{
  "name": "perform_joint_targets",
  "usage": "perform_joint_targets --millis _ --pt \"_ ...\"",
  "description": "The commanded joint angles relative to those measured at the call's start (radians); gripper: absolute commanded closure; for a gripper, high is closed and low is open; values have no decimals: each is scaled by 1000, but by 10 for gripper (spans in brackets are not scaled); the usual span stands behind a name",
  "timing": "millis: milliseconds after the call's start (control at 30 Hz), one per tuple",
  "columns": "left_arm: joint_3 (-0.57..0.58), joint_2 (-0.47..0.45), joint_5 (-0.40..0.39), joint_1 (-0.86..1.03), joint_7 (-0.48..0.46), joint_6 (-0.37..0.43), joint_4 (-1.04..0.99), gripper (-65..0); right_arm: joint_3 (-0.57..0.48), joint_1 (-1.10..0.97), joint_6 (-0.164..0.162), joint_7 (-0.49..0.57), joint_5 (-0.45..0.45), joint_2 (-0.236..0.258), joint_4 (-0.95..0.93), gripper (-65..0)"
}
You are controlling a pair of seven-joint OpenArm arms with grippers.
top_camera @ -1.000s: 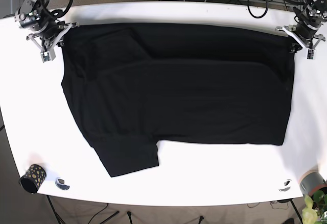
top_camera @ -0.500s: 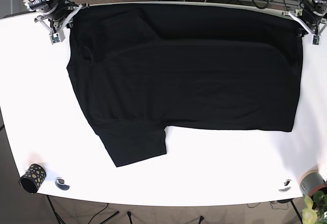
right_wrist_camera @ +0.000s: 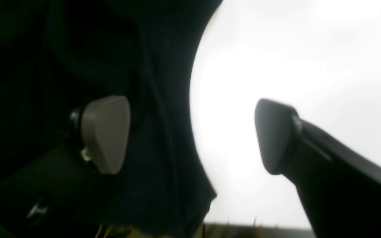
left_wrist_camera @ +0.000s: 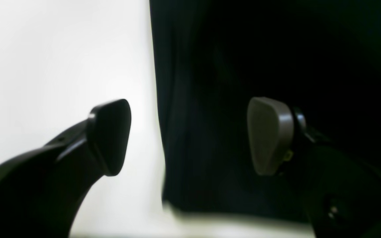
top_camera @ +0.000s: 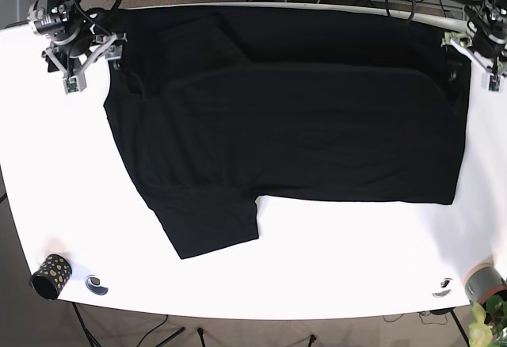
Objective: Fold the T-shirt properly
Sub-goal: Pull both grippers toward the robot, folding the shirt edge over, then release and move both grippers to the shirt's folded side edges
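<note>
- Both hands stood wide open, holding nothing: left hand (left_wrist_camera: 190, 137) and right hand (right_wrist_camera: 192, 135) each straddled an edge of the black T-shirt (top_camera: 293, 117).
- Each had just released its corner and was lifting away empty, judging by the layout.

shirt (top_camera: 293, 125): slid toward the far table edge over the last second, top hem now at that edge
left gripper (left_wrist_camera: 190, 135): let go of corner, jaws now apart
right gripper (right_wrist_camera: 192, 134): same, released, open beside hem

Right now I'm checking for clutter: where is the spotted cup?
In the base view, the spotted cup stands at the table's near-left corner, beside a small round object, apart from the T-shirt.
</note>
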Motion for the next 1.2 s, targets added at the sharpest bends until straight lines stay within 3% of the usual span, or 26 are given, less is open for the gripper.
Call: perform_joint_targets --millis 0,200,367,567,800,900,1033,1167 --pt "-5 -16 -8 -33 -11 2 34 -469 -1 38 1 14 12 12 14 -568" --pt "-4 -18 -2 -173 -10 2 19 -465 -74 142 1 13 10 15 5 -574" --pt "32 -18 21 -274 -10 2 -24 -465 -120 237 1 13 10 46 -78 -569" --pt "119 -18 144 -428 -14 32 -165 -465 -125 383 1 13 10 89 -265 -569" --pt "124 -18 158 -566 -19 34 -343 -465 -125 553 1 26 9 150 -520 -569" --pt "124 -18 158 -612 -22 44 -406 -464 -148 616 1 68 9 173 -632 -569" --pt "125 -18 159 -649 -79 107 -463 -464 -269 705 1 171 9 219 -791 -569" --pt "127 -18 159 -653 -110 130 -495 -464 -334 774 1 272 9 231 -923 -569"
